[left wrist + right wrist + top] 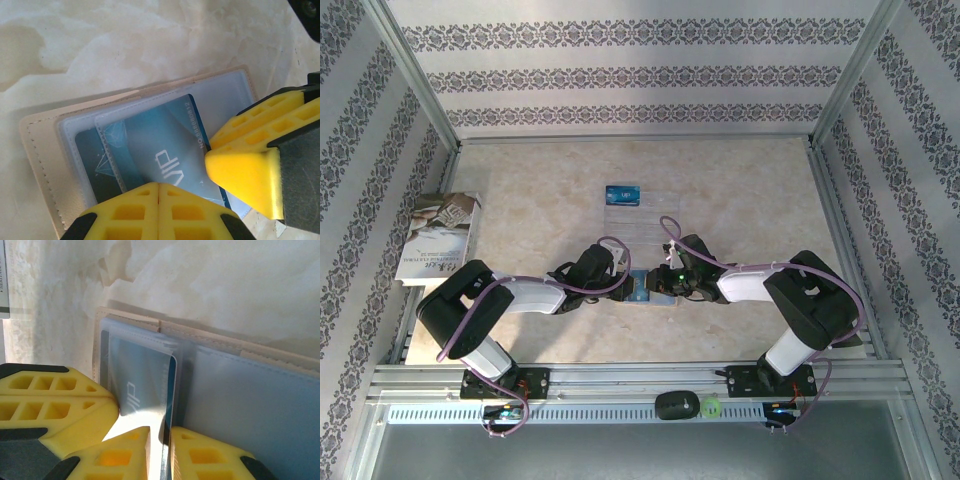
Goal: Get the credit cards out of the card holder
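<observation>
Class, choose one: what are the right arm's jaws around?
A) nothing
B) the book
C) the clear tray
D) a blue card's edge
D: the right wrist view shows the right gripper with its jaws part open around the thin edge of the blue card, which sits in the open card holder.

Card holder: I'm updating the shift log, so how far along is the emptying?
Done: one blue card lies out on the table beyond the card holder. In hand: the right hand has its jaws part open around the edge of the VIP card, which sits partly in its clear sleeve, while the shut left hand is over the holder. Left: pulling that card free, plus what looks like a darker card behind it.
</observation>
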